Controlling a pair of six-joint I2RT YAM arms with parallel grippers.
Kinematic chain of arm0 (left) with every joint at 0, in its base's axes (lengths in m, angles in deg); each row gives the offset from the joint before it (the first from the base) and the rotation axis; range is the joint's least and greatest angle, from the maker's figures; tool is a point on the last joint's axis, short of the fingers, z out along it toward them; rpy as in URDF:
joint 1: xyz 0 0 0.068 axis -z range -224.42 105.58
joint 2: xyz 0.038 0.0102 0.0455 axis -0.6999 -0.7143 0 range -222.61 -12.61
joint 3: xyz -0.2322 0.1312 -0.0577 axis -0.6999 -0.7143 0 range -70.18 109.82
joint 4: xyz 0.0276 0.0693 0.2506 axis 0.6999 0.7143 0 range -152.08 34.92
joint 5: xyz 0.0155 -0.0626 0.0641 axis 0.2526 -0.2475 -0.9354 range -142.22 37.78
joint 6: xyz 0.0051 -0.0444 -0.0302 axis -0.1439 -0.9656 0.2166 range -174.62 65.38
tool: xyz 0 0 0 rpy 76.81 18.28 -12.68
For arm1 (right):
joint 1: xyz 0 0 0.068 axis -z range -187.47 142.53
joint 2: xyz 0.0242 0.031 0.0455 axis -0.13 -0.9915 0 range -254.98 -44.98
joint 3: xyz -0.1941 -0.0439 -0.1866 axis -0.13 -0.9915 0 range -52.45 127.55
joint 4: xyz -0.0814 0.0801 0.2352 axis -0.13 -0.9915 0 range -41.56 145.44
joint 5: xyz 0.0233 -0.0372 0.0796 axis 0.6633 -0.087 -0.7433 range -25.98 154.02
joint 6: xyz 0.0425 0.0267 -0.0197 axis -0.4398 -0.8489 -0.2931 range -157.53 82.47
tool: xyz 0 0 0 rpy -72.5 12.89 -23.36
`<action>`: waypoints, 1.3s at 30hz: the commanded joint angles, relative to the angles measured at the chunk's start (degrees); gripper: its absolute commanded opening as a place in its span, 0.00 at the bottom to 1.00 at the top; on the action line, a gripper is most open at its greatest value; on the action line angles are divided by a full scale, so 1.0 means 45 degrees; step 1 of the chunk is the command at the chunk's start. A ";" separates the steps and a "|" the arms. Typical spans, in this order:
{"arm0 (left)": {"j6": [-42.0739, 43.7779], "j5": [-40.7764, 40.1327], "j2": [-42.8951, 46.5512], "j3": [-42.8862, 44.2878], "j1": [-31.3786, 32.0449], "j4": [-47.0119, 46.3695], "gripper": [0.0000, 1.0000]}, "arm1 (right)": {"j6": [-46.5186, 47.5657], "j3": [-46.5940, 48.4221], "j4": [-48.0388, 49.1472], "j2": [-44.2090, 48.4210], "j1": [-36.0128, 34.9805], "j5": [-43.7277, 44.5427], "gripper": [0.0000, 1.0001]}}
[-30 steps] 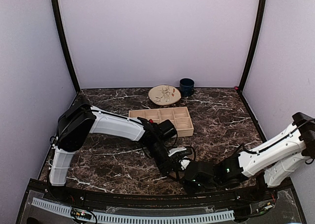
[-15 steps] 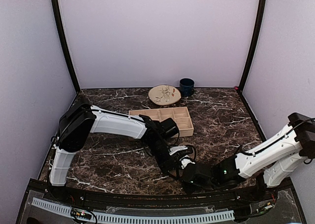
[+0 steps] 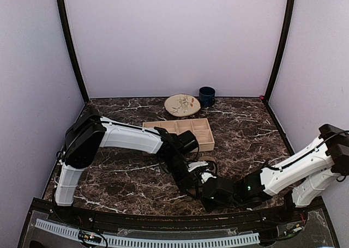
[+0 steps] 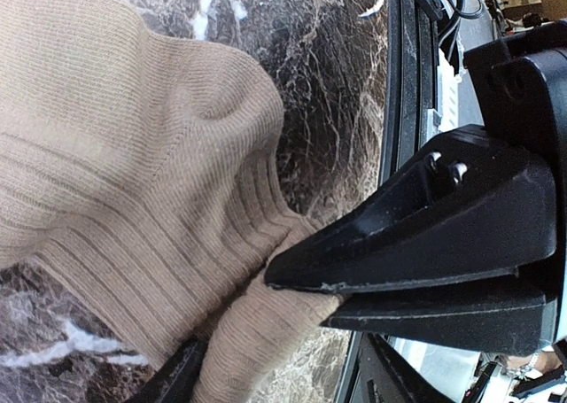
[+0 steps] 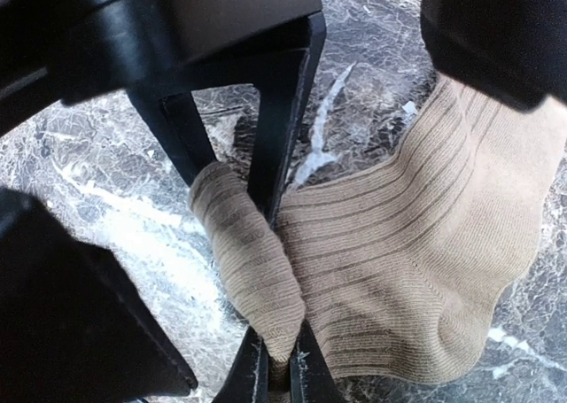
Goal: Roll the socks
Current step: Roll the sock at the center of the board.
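Two arms meet low over the worktop (image 3: 120, 177) near its front edge, left tool (image 3: 197, 178) beside right tool (image 3: 211, 189). Left wrist view: the right tool clamps the limp, light tan sock (image 4: 133, 182) lying there. Right wrist view: the left tool straddles the rolled fold, its grip unclear; that fold looks the best hold.

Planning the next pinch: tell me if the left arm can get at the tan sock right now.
Probably yes. The left gripper stands open with a finger on each side of the tan sock at its folded edge, with nothing between. The right gripper, shut on that same fold, crowds it.
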 commanded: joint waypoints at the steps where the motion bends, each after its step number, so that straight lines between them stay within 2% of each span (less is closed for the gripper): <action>1: -0.0229 -0.5293 -0.2730 -0.1283 -0.0259 0.2168 0.63 | -0.0123 0.0154 0.0272 0.0062 0.0170 0.0334 0.04; 13: -0.0494 -0.5016 -0.3803 -0.0635 -0.0532 0.2865 0.63 | -0.0275 -0.0038 -0.0059 0.1014 0.0180 0.0913 0.04; 39: -0.1456 -0.3657 -0.3581 -0.1100 -0.1739 0.2227 0.63 | -0.1067 -0.0953 -0.0550 0.1886 0.0180 0.0694 0.04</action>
